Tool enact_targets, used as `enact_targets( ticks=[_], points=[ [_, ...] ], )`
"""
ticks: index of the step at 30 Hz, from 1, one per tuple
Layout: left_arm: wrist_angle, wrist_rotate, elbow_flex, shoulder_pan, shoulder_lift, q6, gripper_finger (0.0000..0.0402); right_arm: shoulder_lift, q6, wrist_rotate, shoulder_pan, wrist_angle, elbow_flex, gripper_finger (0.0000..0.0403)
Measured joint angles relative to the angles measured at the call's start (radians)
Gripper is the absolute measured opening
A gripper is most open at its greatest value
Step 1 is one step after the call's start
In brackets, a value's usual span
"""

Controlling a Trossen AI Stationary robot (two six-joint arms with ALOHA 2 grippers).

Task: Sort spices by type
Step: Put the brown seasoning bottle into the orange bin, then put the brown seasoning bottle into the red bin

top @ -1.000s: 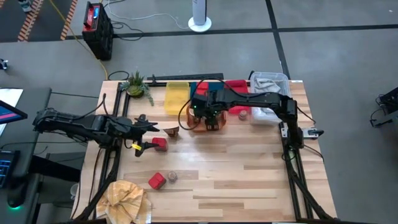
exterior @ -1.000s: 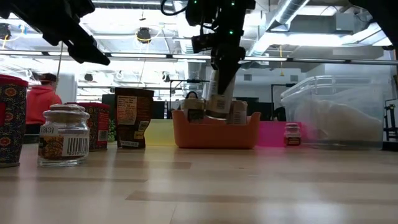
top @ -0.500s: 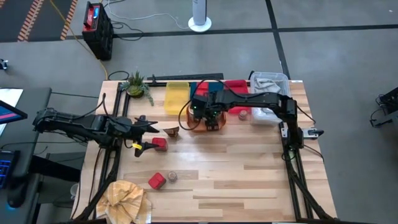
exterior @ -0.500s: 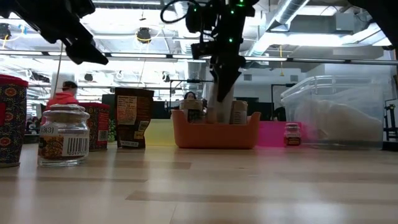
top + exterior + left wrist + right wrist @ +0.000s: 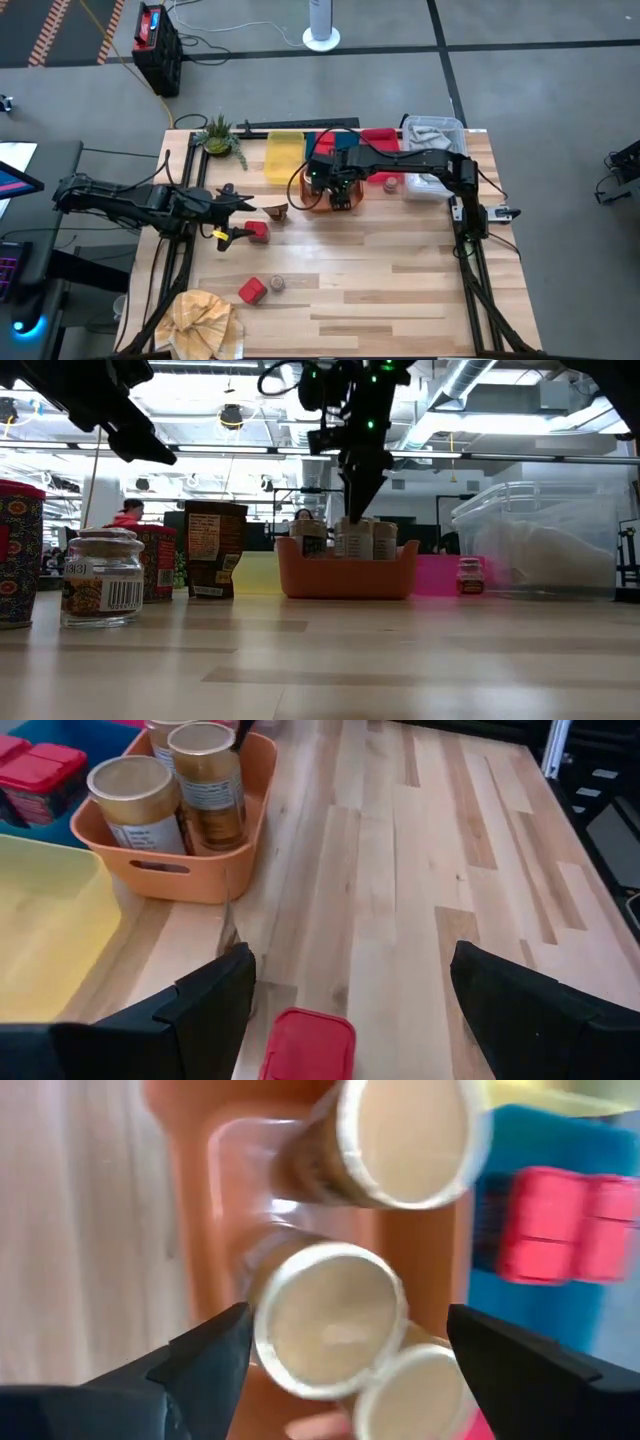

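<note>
My right gripper [image 5: 338, 190] hangs open over the orange tray [image 5: 345, 575], its fingers standing wide on either side of a tan round jar with a pale top [image 5: 330, 1320] without touching it. That jar stands upright in the tray beside two like jars [image 5: 135, 810]. My left gripper [image 5: 238, 218] is open and empty, held above the table over a red tin [image 5: 308, 1045]. A dark brown piece [image 5: 276, 210] stands near it. Another red tin [image 5: 251, 291] and a jar [image 5: 276, 284] stand nearer the front edge. A tiny shaker [image 5: 390, 183] stands right of the orange tray.
Yellow [image 5: 283, 155], blue [image 5: 325, 140] and red [image 5: 378, 138] trays line the far edge, with red tins in the blue one [image 5: 40, 775]. A clear bin [image 5: 433, 140] stands at the far right, a plant [image 5: 218, 135] at the far left, and a tan cloth [image 5: 205, 320] at the near left corner.
My right gripper has gone down with the tan jar, which hung tilted above the orange tray and now stands upright inside it beside the other jars. The gripper's fingers now sit just above the jar's top.
</note>
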Motion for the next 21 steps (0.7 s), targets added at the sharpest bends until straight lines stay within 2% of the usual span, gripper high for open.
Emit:
enact_targets(
  ticks=[7,13,21],
  points=[
    [-0.007,-0.01,0.0,0.0,0.0,-0.011,0.0322,-0.003,0.019,0.097,0.052,-0.152,0.107,0.0359],
    [-0.045,-0.003,0.0,-0.008,0.0,-0.029,0.0322,-0.002,0.17,0.096,0.051,-0.402,0.096,0.0351],
    [-0.063,-0.003,0.0,-0.008,0.0,-0.017,0.0322,-0.037,0.18,0.091,-0.018,-0.39,-0.017,0.0338]
  ],
)
